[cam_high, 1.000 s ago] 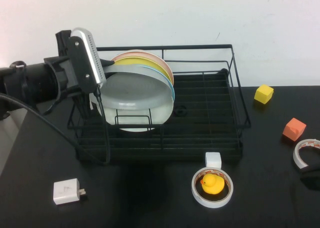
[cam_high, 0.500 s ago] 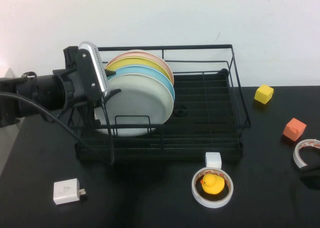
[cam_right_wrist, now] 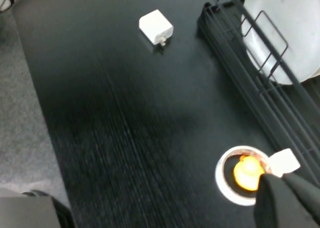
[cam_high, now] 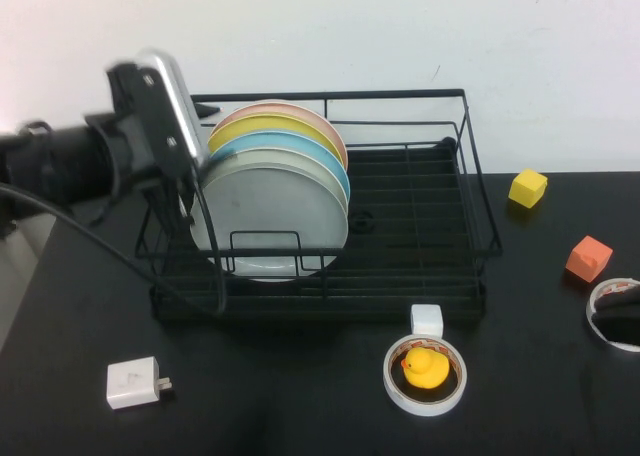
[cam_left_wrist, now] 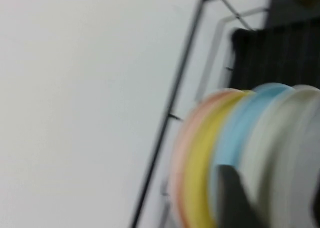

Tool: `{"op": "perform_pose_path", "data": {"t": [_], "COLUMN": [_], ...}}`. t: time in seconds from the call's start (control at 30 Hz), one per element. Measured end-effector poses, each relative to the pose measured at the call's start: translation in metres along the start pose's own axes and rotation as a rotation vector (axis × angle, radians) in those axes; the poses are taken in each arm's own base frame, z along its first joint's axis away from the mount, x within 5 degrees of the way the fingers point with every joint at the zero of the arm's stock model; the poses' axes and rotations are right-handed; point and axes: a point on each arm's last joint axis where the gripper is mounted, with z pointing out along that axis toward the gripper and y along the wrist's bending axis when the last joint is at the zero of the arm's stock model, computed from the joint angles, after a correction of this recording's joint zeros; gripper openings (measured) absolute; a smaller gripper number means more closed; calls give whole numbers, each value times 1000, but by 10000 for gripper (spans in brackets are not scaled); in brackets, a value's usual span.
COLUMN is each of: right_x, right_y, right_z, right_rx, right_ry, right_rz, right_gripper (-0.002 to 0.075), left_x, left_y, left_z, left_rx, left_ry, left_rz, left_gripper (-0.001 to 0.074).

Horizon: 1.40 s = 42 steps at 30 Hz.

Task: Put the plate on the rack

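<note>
Across the black surface (cam_high: 300, 396) stood the rack (cam_high: 420, 276), the plate (cam_high: 275, 211) upright in its front slot. Left claw (cam_high: 195, 171) beside its rim, grip unclear; right claw (cam_right_wrist: 287, 200) near the table edge, likewise unclear. Withdrawing carelessly might tip the plate.

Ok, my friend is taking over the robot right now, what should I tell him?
Left end effector: at the left end of the large black wire dish rack, beside the plates' rims; whether it is open cannot be seen.
Right end effector: near the table's right edge, over the tape roll beside the orange cube, holding nothing visible.
The large round pale grey-white plate stands upright in the rack, frontmost of the stack, before the light blue plate.
Done: plate looks racked.
Left: probably draw the left arm clear.
</note>
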Motion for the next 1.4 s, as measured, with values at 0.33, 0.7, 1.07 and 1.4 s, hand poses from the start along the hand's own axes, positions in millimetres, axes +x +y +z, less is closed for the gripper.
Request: {"op": "perform_pose_path", "data": {"t": [0.33,0.7,1.07,1.4], "right_x": [17,34,114,152], "right_y": [-25,-21,38,61], "right_z": [-5,-28,-24,-6], "right_rx": [283,475,447,394], "right_ry": [189,172,-3,-107], "right_rz": [5,29,76,117], "right_gripper": [-2,-2,-2,-2], "left_x": [-64,-118,-76,-50], "left_y": [45,10,-97,-159], "left_z": [-86,-162,-186,-192], "left_rx": [-299,-111,10,47], "left_ry": [-80,-291,-4,-2], "left_rz": [-572,-1100,-962,-1059], "left_gripper": [11,0,0,0]}}
